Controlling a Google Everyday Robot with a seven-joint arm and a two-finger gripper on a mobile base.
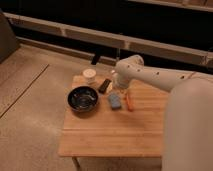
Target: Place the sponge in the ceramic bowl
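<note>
Nearest the camera, the robot's broad white body [190, 125] fills the lower right of the view, well to the right of the bowl. The light wooden slatted counter [105, 137] carries everything else, and its near half is bare wood.

The round, glossy, dark black-blue ceramic bowl [83, 98] sits on the left half of the counter, upright, with its shiny inside showing. Just right of the bowl and apart from its rim, the small blue-grey rectangular sponge [114, 101] lies flat on the wood, outside the bowl. Right of the sponge, farther from the bowl, lies a thin orange stick-like object [129, 101].

Behind the bowl and to its right lies a small black rectangular object [104, 86]. The gripper [120, 89] hangs at the end of the white arm [150, 75], right of the bowl and just behind the sponge. Its fingers are released and hold nothing.

Directly behind the bowl, near the counter's far edge, a small white cylindrical cup [89, 75] stands upright.
</note>
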